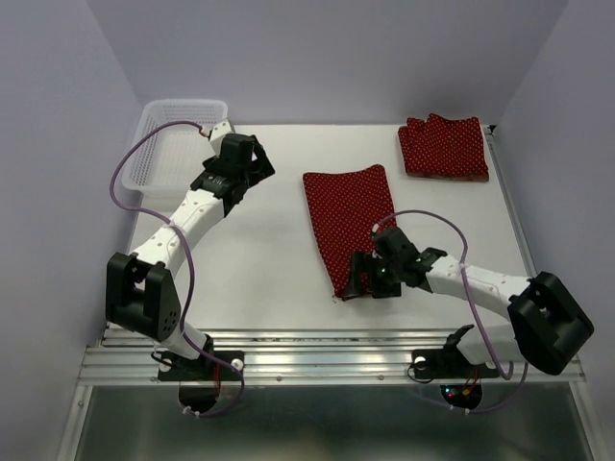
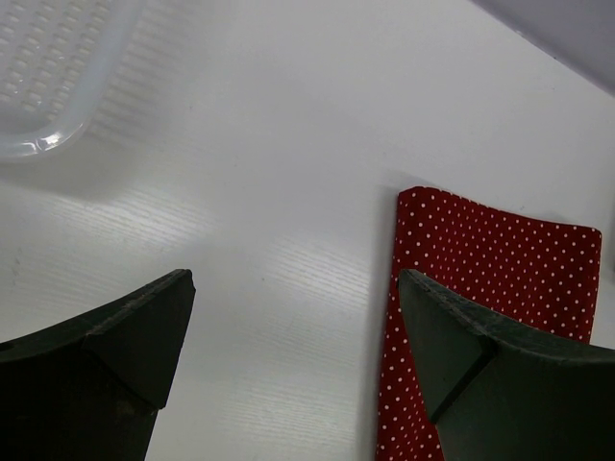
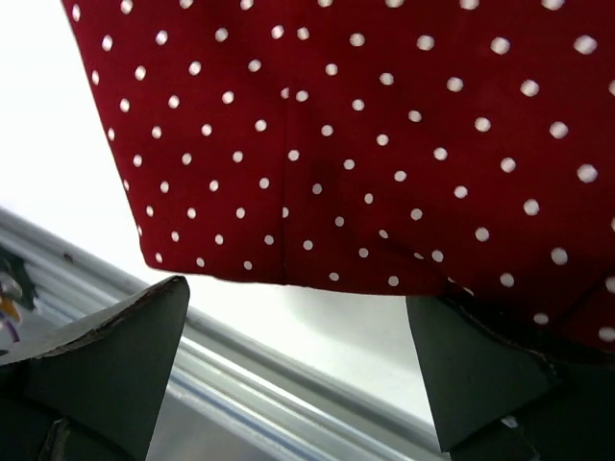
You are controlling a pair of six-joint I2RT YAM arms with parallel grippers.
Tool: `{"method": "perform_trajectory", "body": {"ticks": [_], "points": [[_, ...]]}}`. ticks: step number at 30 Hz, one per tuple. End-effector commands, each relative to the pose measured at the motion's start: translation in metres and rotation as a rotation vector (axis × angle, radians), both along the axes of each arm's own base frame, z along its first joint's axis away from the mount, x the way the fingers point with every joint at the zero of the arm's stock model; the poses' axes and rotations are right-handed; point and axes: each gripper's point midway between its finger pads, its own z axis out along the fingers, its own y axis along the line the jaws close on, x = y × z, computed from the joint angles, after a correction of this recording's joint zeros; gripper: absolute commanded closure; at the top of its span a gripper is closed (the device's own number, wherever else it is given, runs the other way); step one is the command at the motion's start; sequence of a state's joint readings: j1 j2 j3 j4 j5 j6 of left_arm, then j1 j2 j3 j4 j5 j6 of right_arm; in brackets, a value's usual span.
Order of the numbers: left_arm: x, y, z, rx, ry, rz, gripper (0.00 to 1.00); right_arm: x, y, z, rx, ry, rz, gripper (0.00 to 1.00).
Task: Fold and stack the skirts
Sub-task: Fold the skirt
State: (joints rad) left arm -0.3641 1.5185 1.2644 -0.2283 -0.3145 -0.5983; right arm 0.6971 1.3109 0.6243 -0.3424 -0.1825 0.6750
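A dark red skirt with white dots (image 1: 348, 223) lies flat in a long folded strip at the table's middle. A folded pile of the same dotted cloth (image 1: 444, 146) sits at the back right corner. My right gripper (image 1: 370, 283) hangs open just over the strip's near end. In the right wrist view the skirt hem (image 3: 365, 125) lies just beyond the right gripper (image 3: 298, 288), with nothing between the fingers. My left gripper (image 1: 256, 165) is open over bare table, left of the strip's far end. In the left wrist view the skirt (image 2: 500, 259) lies beside and behind the right finger of the left gripper (image 2: 296, 283).
A white lattice basket (image 1: 168, 144) stands at the back left corner, and its corner (image 2: 48, 77) shows in the left wrist view. The metal rail of the table's near edge (image 3: 240, 384) runs a little nearer than the right gripper. Purple cables loop over both arms.
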Motion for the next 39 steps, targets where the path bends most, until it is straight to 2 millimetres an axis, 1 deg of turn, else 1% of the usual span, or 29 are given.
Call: {"method": "perform_trajectory", "body": {"ticks": [1, 5, 7, 8, 11, 12, 14, 15, 17, 18, 19, 20, 21, 22, 23, 25, 26, 27, 28, 29, 31, 32, 33, 34, 35, 36, 37, 38, 39], "points": [[-0.001, 0.007, 0.01, 0.012, -0.032, 0.014, 0.01, 0.035, -0.027, -0.001, -0.036, -0.087, -0.084, 0.0], [0.003, 0.005, 0.009, 0.008, -0.024, 0.011, 0.01, 0.057, -0.039, 0.006, 0.03, -0.131, -0.1, 0.0], [0.006, 0.004, 0.007, 0.009, -0.013, 0.008, 0.01, 0.068, -0.046, 0.008, 0.027, -0.146, -0.118, 0.0], [0.007, 0.004, 0.006, 0.01, -0.008, 0.008, 0.01, 0.076, -0.055, 0.007, 0.016, -0.157, -0.137, 0.0], [0.011, 0.004, 0.005, 0.021, 0.005, 0.006, 0.01, 0.087, -0.067, 0.006, 0.024, -0.152, -0.167, 0.0], [0.013, 0.005, 0.007, 0.022, 0.002, 0.009, 0.01, 0.095, -0.078, 0.006, 0.026, -0.157, -0.208, 0.0], [0.016, 0.005, 0.005, 0.027, 0.008, 0.012, 0.01, 0.102, -0.086, 0.007, 0.052, -0.161, -0.235, 0.0], [0.017, 0.006, 0.005, 0.026, 0.007, 0.016, 0.01, 0.116, -0.096, 0.011, 0.081, -0.19, -0.28, 0.0], [0.021, 0.006, 0.005, 0.028, 0.007, 0.01, 0.01, 0.122, -0.093, 0.013, 0.155, -0.184, -0.274, 0.0], [0.024, 0.006, 0.006, 0.029, 0.009, 0.011, 0.01, 0.133, -0.093, 0.019, 0.193, -0.214, -0.273, 0.0], [0.025, 0.006, 0.006, 0.032, 0.01, 0.01, 0.01, 0.134, -0.091, 0.012, 0.196, -0.2, -0.256, 0.0], [0.027, 0.007, 0.006, 0.033, 0.009, 0.013, 0.01, 0.139, -0.095, 0.009, 0.19, -0.193, -0.272, 0.0], [0.027, 0.008, 0.006, 0.036, 0.01, 0.015, 0.01, 0.148, -0.098, 0.012, 0.188, -0.206, -0.276, 0.0], [0.03, 0.009, 0.008, 0.036, 0.007, 0.016, 0.01, 0.153, -0.107, 0.011, 0.182, -0.208, -0.291, 0.0], [0.031, 0.01, 0.009, 0.036, 0.007, 0.017, 0.01, 0.158, -0.115, 0.003, 0.166, -0.195, -0.311, 0.0], [0.033, 0.011, 0.011, 0.032, 0.0, 0.02, 0.01, 0.172, -0.126, 0.006, 0.194, -0.224, -0.327, 0.0], [0.034, 0.011, 0.012, 0.031, 0.0, 0.018, 0.01, 0.178, -0.139, -0.002, 0.193, -0.205, -0.366, 0.0], [0.034, 0.012, 0.012, 0.03, -0.002, 0.018, 0.01, 0.182, -0.144, -0.004, 0.198, -0.2, -0.375, 0.0], [0.035, 0.011, 0.012, 0.028, -0.002, 0.016, 0.01, 0.186, -0.146, -0.006, 0.202, -0.195, -0.379, 0.0], [0.036, 0.011, 0.012, 0.028, -0.002, 0.017, 0.01, 0.198, -0.15, -0.001, 0.208, -0.212, -0.386, 0.0], [0.036, 0.012, 0.011, 0.028, 0.002, 0.016, 0.01, 0.207, -0.149, -0.007, 0.216, -0.193, -0.383, 0.0], [0.036, 0.011, 0.012, 0.026, 0.002, 0.014, 0.01, 0.22, -0.149, 0.001, 0.225, -0.216, -0.384, 0.0], [0.036, 0.011, 0.01, 0.023, 0.003, 0.013, 0.01, 0.226, -0.15, 0.003, 0.228, -0.223, -0.383, 0.0], [0.037, 0.01, 0.009, 0.018, 0.005, 0.008, 0.01, 0.231, -0.151, -0.002, 0.223, -0.212, -0.393, 0.0], [0.036, 0.008, 0.006, 0.015, 0.012, 0.0, 0.01, 0.239, -0.155, -0.002, 0.206, -0.22, -0.415, 0.0], [0.036, 0.004, 0.004, 0.004, 0.019, -0.017, 0.01, 0.252, -0.158, 0.005, 0.202, -0.245, -0.418, 0.0], [0.036, 0.003, 0.0, 0.0, 0.029, -0.024, 0.01, 0.257, -0.162, -0.003, 0.181, -0.23, -0.439, 0.0], [0.035, 0.001, -0.003, -0.002, 0.038, -0.033, 0.01, 0.26, -0.163, -0.004, 0.174, -0.221, -0.441, 0.0], [0.034, 0.0, -0.007, -0.002, 0.049, -0.035, 0.01, 0.273, -0.164, 0.003, 0.179, -0.246, -0.437, 0.0]]}}
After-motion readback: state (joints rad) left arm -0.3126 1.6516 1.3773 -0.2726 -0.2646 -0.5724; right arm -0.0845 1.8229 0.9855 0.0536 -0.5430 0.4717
